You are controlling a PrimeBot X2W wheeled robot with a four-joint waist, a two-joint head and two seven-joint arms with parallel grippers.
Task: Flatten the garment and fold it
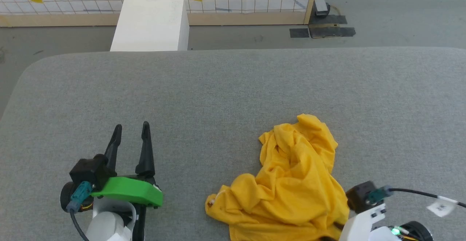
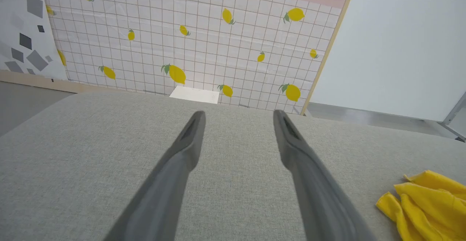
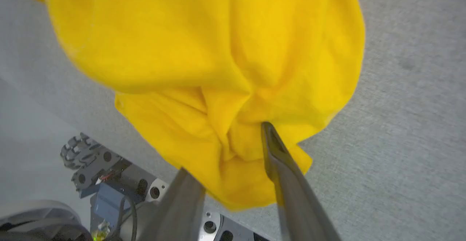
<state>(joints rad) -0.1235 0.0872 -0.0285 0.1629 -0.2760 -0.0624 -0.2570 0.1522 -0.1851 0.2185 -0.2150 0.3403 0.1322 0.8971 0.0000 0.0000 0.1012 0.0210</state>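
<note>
1. Head view showed us the garment (image 1: 291, 182) as a crumpled heap of soft, plain yellow cloth. It was full of deep folds and rounded lumps, and it lay on the table (image 1: 233, 88) to the right of the middle, at the near side.
2. We saw that the table had a grey, finely woven cover and a rounded far-left corner.
3. The left gripper (image 1: 131, 126) stood over bare table, well apart from the garment. Its two long, dark, tapering fingers were spread wide with nothing between them, above a glossy green shell.
4. In the left wrist view we saw those fingers (image 2: 189, 142) parted over the grey weave, with the garment's wrinkled edge at the lower right.
5. In the right wrist view the right gripper (image 3: 225, 146) straddled a thick gathered fold of the garment. One finger lay on top of the cloth and the other's tip was hidden under it. We could not tell whether they pinched it.
6. Beyond the table stood a white box (image 1: 151, 24) and a grid-tiled wall (image 2: 182, 33) printed with lemons.
</note>
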